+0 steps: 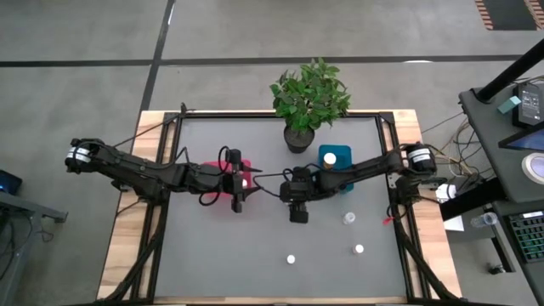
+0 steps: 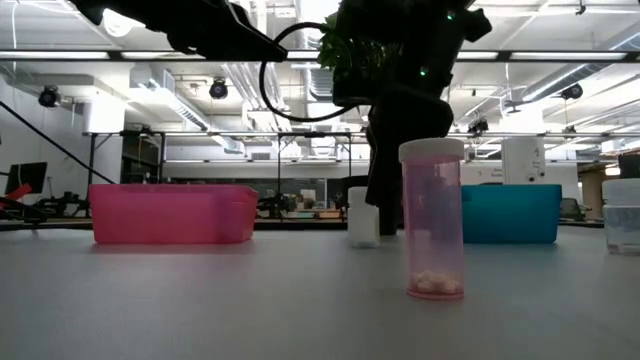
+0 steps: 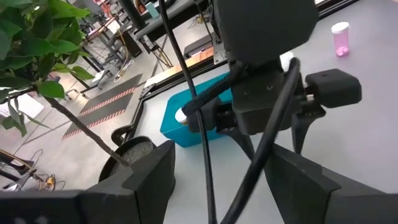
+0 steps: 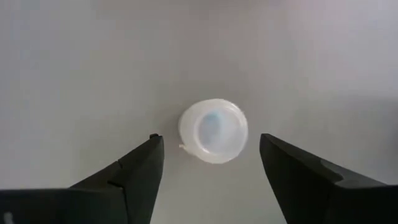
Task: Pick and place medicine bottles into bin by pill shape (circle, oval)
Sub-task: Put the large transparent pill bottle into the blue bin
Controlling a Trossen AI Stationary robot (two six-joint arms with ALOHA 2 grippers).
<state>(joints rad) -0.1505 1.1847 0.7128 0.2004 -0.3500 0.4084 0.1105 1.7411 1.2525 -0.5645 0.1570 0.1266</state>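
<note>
My right gripper (image 4: 210, 138) is open and points down over a small bottle with a white cap (image 4: 213, 132) that stands upright on the grey table. One finger stands on either side of the cap without touching it. In the low view the bottle (image 2: 363, 215) shows below the gripper (image 2: 385, 200). My left gripper (image 1: 238, 194) is open and empty over the red bin (image 1: 223, 181). The teal bin (image 1: 334, 158) stands near the plant and holds a white-capped bottle (image 1: 330, 158). A pink-tinted bottle (image 2: 433, 220) stands upright on the table.
A dark pot with a green plant (image 1: 306, 102) stands at the far middle, next to the teal bin. Three loose bottles stand on the near right of the table (image 1: 348, 218), (image 1: 359, 250), (image 1: 291, 258). A black frame rail (image 1: 280, 117) runs round the table.
</note>
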